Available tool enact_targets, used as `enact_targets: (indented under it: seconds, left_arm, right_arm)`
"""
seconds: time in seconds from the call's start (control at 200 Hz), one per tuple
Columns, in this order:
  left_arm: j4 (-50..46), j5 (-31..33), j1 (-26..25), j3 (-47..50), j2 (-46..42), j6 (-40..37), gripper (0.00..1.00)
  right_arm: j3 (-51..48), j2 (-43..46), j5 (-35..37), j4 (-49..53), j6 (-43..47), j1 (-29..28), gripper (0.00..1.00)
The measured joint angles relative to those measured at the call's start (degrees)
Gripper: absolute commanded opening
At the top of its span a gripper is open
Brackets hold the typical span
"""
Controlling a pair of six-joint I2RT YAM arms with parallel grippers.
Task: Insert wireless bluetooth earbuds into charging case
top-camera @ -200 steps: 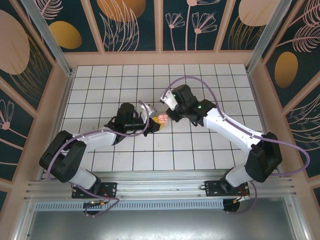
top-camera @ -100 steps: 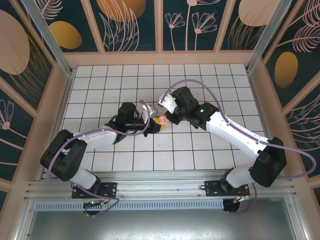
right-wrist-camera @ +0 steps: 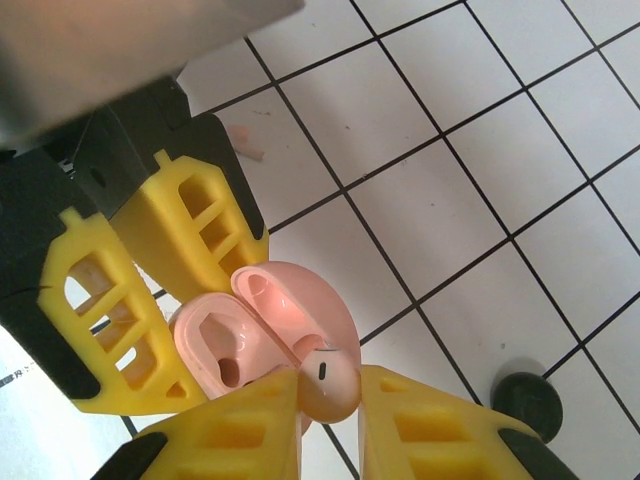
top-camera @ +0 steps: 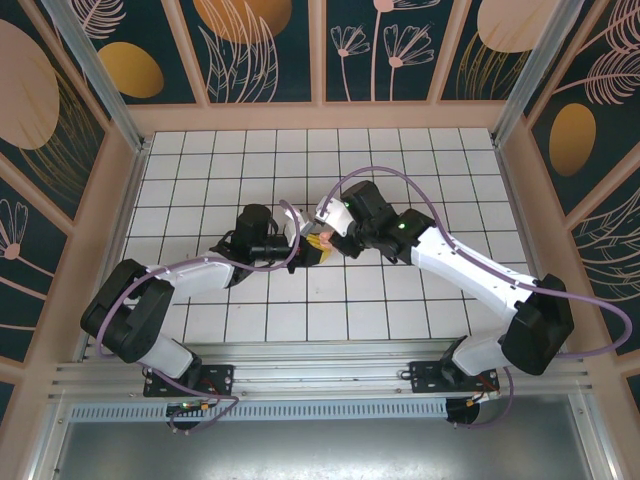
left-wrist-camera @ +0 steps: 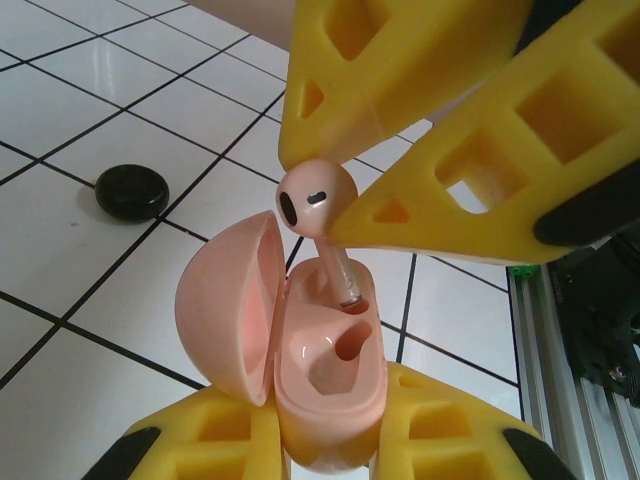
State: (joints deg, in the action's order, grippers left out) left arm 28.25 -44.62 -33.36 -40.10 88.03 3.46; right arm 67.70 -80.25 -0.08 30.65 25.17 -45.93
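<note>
Left jaws clamped on the base of the pink charging case (left-wrist-camera: 330, 400), lid (left-wrist-camera: 228, 300) hinged open and wells facing up so a bud can drop in. Right jaws pinch the head of a pink earbud (left-wrist-camera: 315, 198), stem down, tip right at the rear well; seated or not, can't tell. Front well (left-wrist-camera: 345, 345) empty. Black round case (left-wrist-camera: 132, 193) lies on the bench (left-wrist-camera: 80, 90), well apart.

There are two pale pink earbuds (left-wrist-camera: 315, 197), one pink charging case (left-wrist-camera: 325, 385) with its lid open, and one black round case (left-wrist-camera: 132, 192). The yellow-fingered grippers are two: left gripper (left-wrist-camera: 325, 405) and right gripper (right-wrist-camera: 330, 385).
</note>
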Motion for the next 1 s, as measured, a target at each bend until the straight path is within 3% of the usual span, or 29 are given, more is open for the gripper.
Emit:
enact_targets:
  seconds: [0.475,1.001]
  left_arm:
    - [0.2,-0.6,0.0,-0.1,0.0,0.0,0.12]
    - [0.7,-0.3,0.0,-0.5,0.0,-0.2,0.12]
  right_arm:
    - [0.0,0.0,-1.0,0.9,0.1,-0.7,0.20]
    - [-1.9,3.0,-5.6,0.8,-0.7,-1.4,0.36]
